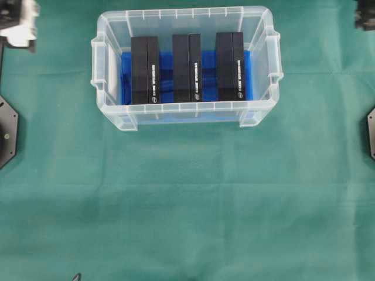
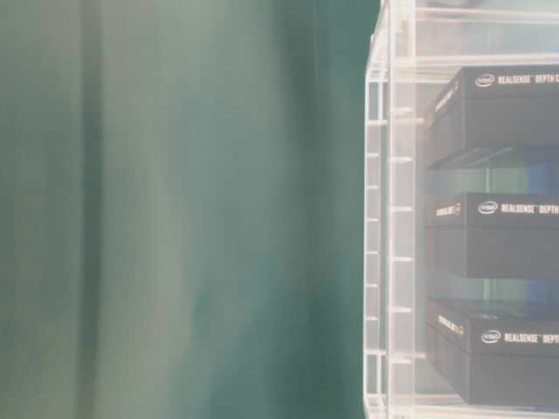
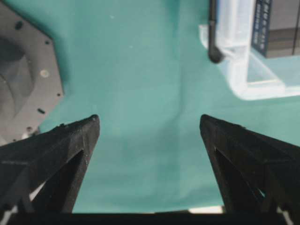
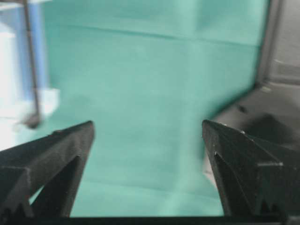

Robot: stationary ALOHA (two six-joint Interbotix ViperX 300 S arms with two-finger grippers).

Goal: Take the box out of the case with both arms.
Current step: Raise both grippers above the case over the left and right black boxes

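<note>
The case (image 1: 186, 114), a clear plastic bin with a blue liner, stands on the green cloth at the back centre. Three black boxes stand on edge inside it: left (image 1: 145, 70), middle (image 1: 187, 67) and right (image 1: 229, 65). The table-level view shows the case wall (image 2: 393, 209) with the boxes (image 2: 507, 236) stacked behind it. My left gripper (image 3: 149, 119) is open over bare cloth, with a case corner (image 3: 253, 79) and one box (image 3: 276, 28) ahead to its right. The right gripper (image 4: 148, 123) is also open and empty, and the case (image 4: 14, 70) is a blur at its far left.
Both arm bases sit at the table's sides, left (image 1: 7, 132) and right (image 1: 371, 132). Parts of the arms show in the top corners, left (image 1: 17, 23) and right (image 1: 366, 14). A thin dark rod (image 3: 213, 33) hangs beside the case corner. Green cloth (image 1: 187, 211) covers the front.
</note>
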